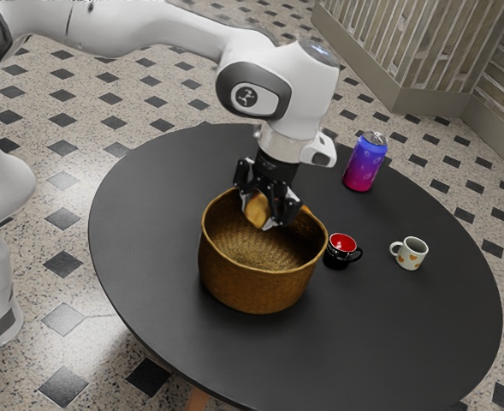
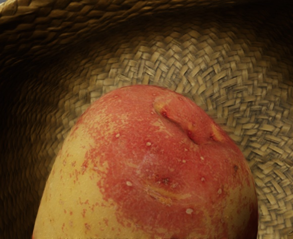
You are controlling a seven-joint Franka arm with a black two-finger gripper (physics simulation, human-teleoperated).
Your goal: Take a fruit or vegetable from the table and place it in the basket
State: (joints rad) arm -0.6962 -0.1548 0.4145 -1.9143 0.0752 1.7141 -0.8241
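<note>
My gripper [image 1: 263, 210] is over the woven brown basket [image 1: 264, 284], at the back part of its opening, pointing down. Between its two fingers, touched from both sides, is a potato [image 1: 257, 211], which looks tan there. In the wrist view the potato [image 2: 156, 164] is large and close, with red and yellow speckled skin. Behind it lie the woven floor and wall of the basket [image 2: 206, 64]. The potato's underside is hidden, and how far it hangs above the basket floor I cannot tell.
A black mug with a red inside [image 1: 338, 253] stands close beside the basket. Farther toward the exterior view's right is a white patterned mug [image 1: 411, 254]. A blue and pink can [image 1: 365, 163] stands near the far edge of the round black table [image 1: 388, 342].
</note>
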